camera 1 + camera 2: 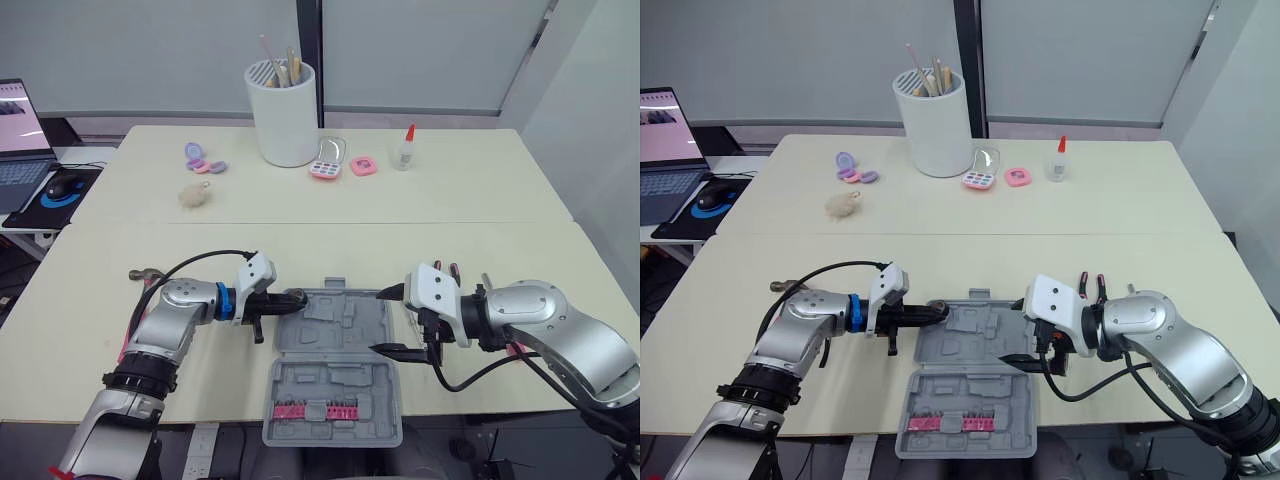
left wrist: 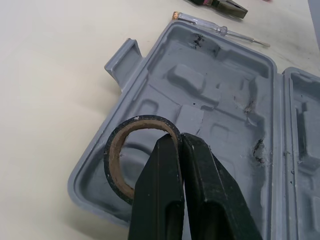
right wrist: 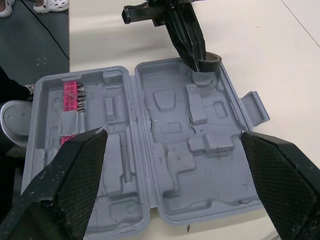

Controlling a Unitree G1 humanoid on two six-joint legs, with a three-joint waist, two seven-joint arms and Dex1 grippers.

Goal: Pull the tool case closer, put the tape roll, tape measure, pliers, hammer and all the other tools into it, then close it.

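The grey tool case lies open near the table's front edge, with a pink bit strip in its near half. My left gripper is shut on the black tape roll and holds it just over the left corner of the case's far half. My right gripper stands open at the case's right side, nothing between its fingers. The hammer lies behind my left arm. Red-handled pliers and a screwdriver lie on the table beyond the case's right side.
At the back of the table stand a white bucket of brushes, pink palettes, a glue bottle, purple items and a fluffy ball. A laptop sits on a side table at the left.
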